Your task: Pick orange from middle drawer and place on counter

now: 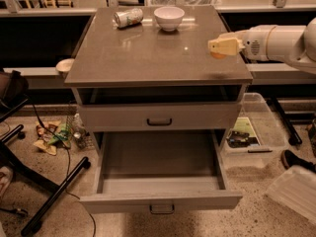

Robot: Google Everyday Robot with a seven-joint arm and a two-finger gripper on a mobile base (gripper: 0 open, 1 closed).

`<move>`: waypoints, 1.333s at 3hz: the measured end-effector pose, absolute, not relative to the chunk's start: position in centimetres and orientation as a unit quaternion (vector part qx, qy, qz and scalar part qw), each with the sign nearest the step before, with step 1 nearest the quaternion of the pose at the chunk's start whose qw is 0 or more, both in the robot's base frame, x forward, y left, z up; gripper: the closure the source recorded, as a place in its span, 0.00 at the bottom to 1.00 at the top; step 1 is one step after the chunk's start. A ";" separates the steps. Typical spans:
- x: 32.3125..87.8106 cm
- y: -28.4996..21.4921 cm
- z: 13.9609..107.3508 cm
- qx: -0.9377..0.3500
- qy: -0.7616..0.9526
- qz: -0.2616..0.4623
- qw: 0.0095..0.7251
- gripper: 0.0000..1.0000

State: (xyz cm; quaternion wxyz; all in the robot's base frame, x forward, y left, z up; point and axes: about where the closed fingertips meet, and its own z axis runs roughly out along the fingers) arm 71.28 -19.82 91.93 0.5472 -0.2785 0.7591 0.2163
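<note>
My gripper (221, 47) is on the end of a white arm coming in from the right. It hovers just above the right side of the counter (148, 51). Its pale fingers are shut on the orange (217, 55), of which only a small orange part shows under them. The middle drawer (160, 200) is pulled fully out below, and its inside shows nothing in it. The upper drawer (159, 116) is shut.
A white bowl (169, 18) and a tipped can (128, 17) sit at the back of the counter. A clear plastic bin (249, 132) stands on the floor to the right. Chair legs (49, 191) and litter lie to the left.
</note>
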 end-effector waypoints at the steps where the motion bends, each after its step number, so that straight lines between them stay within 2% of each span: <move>1: 71.5 -19.6 91.8 -0.276 0.760 0.217 0.548 1.00; 4: 78.7 -17.6 90.6 -0.210 0.773 0.197 0.565 1.00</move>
